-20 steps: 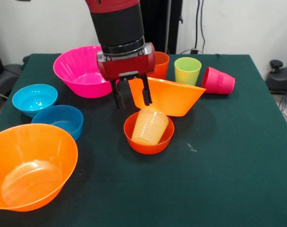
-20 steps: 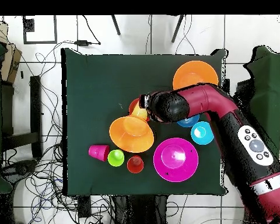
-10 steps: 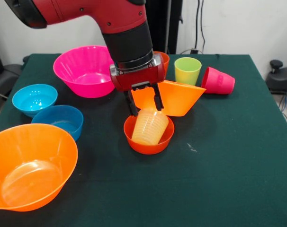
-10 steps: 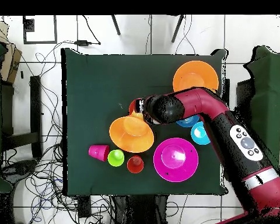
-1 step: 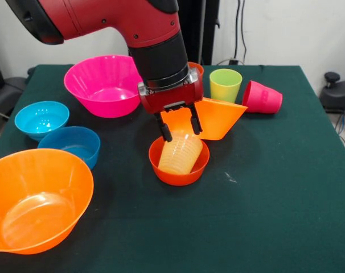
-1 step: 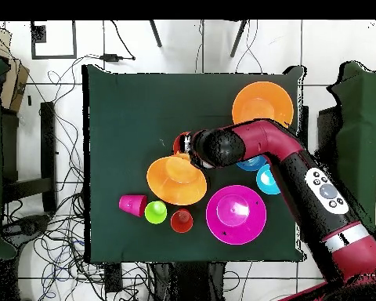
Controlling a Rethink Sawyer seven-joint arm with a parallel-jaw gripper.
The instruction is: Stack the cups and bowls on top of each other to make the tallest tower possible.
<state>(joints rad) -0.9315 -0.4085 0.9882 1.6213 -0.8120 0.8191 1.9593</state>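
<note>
A ribbed pale yellow cup (image 5: 179, 153) stands tilted inside the small red-orange bowl (image 5: 178, 173) at mid-table. My gripper (image 5: 181, 131) is open just above it, one finger on each side of the cup's top, holding nothing. A large orange bowl (image 5: 218, 116) leans on its side right behind the cup. From overhead the gripper (image 6: 189, 146) covers most of the red-orange bowl (image 6: 178, 143), beside the tipped orange bowl (image 6: 175, 180). The yellow cup is hidden in that view.
A magenta bowl (image 5: 101, 85) is at the back left. Light blue (image 5: 41, 116) and darker blue (image 5: 73, 145) bowls and a second large orange bowl (image 5: 36, 199) are on the left. A lime cup (image 5: 225, 84), an orange cup (image 5: 196, 69) and a red-pink cup (image 5: 262, 98) on its side are at the back.
The gripper has moved right and down, from beside the tipped orange bowl to directly over the yellow cup. The cups and bowls have not moved.
</note>
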